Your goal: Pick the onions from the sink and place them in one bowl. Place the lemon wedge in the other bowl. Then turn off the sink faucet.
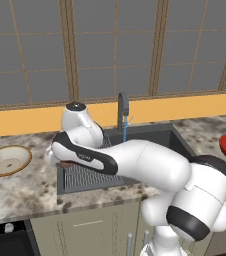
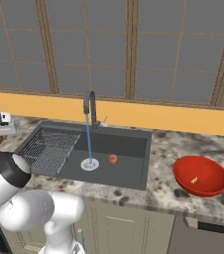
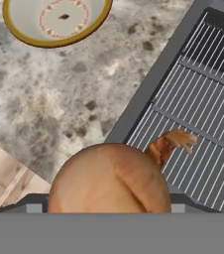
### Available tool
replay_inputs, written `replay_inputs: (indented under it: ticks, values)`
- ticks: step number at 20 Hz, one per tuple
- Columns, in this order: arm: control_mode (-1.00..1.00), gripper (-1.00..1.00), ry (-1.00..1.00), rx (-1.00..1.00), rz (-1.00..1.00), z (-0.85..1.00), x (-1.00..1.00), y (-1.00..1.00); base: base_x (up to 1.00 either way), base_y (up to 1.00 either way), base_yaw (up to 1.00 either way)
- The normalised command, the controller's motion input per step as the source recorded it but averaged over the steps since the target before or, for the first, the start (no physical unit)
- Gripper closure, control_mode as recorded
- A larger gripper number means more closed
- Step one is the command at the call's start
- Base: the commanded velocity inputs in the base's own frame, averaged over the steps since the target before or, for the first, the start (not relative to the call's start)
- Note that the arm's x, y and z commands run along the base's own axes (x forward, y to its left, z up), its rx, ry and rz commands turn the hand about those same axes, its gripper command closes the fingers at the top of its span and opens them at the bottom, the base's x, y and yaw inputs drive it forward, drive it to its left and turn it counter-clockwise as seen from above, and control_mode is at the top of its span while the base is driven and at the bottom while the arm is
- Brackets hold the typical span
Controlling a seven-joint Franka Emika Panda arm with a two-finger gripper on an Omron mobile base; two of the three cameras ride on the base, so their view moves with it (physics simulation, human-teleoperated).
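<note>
Speckled stone surface [image 3: 59, 94], sink [image 2: 129, 144] inset. Item: onion [image 3: 109, 178], firm, smooth-skinned, likely slippery; held across its middle between wide jaws, above rack edge near beige bowl [image 3: 54, 22].

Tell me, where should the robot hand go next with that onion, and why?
Probably sideways toward the beige bowl. The gripper holds an onion above the sink's edge by the rack, and the bowl sits empty on the counter beyond. Another onion waits in the sink.
</note>
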Motion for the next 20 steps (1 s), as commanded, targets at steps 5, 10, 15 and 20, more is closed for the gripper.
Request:
replay_inputs:
  ticks: [5, 10, 15, 20]
  values:
    - [-1.0, 1.0, 0.0, 0.08, 0.04, 0.0, 0.12, 0.34, 0.0, 0.0, 0.0]
    - [-1.0, 1.0, 0.0, 0.06, 0.03, 0.0, 0.15, 0.35, 0.0, 0.0, 0.0]
    - [-1.0, 1.0, 0.0, 0.0, 0.0, 0.0, 0.17, 0.34, 0.0, 0.0, 0.0]
    - [-1.0, 1.0, 0.0, 0.0, 0.0, 0.0, 0.28, 0.4, 0.0, 0.0, 0.0]
